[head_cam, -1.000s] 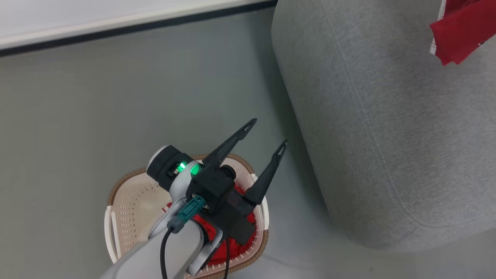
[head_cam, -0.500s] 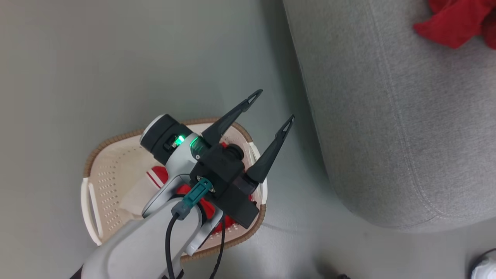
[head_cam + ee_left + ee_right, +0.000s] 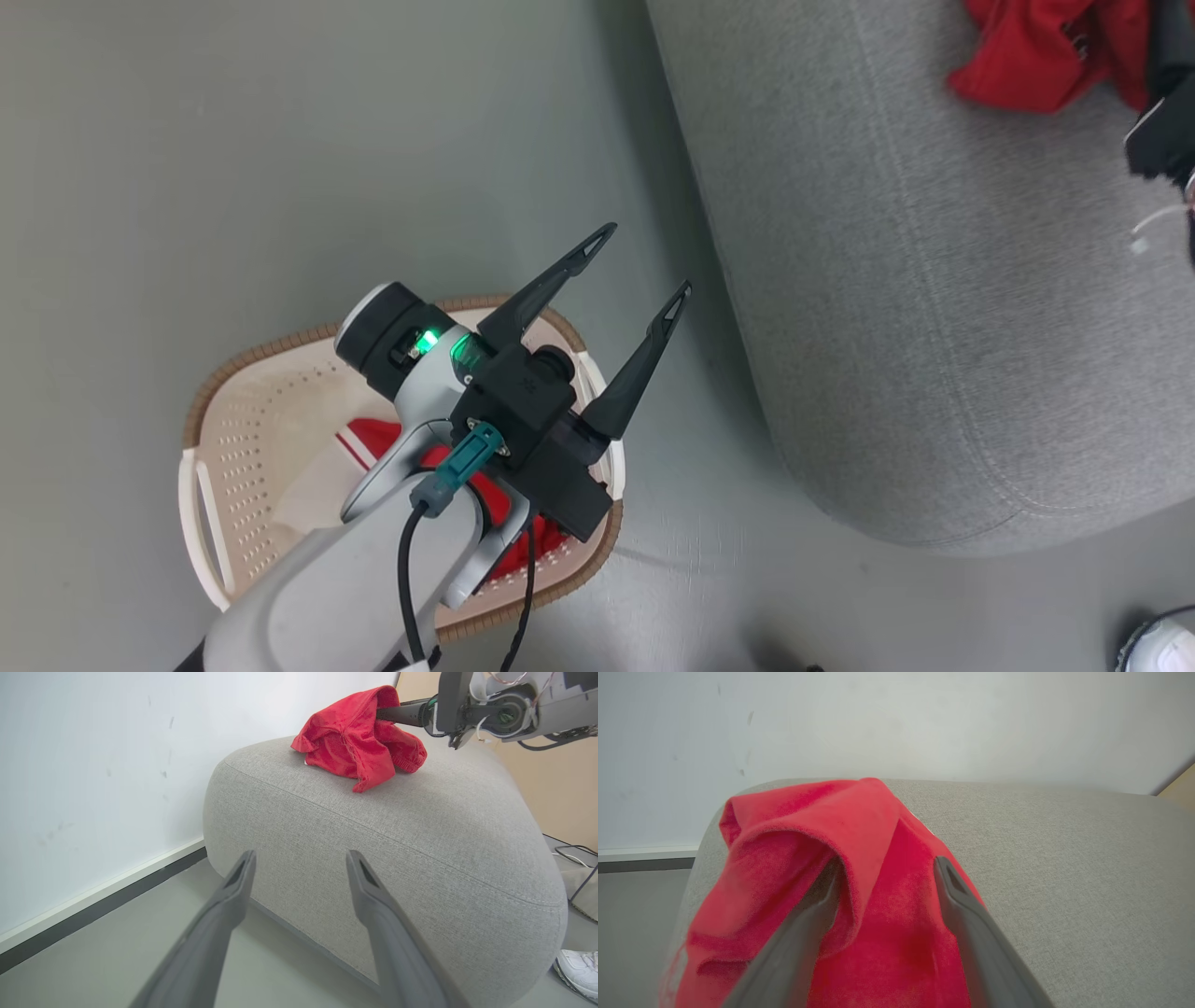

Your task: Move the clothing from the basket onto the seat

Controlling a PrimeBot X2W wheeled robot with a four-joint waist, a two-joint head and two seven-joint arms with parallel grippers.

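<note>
From the head view, my left gripper (image 3: 646, 259) hovers spread and empty over the oval cream perforated plastic basket (image 3: 238, 457), where bright red white-trimmed clothing (image 3: 366, 435) remains to move; bare floor (image 3: 280, 187) separates it from the large grey woven-fabric seat (image 3: 934, 327). At my left wrist, one red garment (image 3: 359, 751) already lies on that seat, back from its rounded edge. At my right wrist, my right gripper (image 3: 887, 863) stands parted, a fold draped over one finger.

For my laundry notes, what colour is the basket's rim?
Brown with a woven look, on the cream basket; the head view shows it best.
</note>
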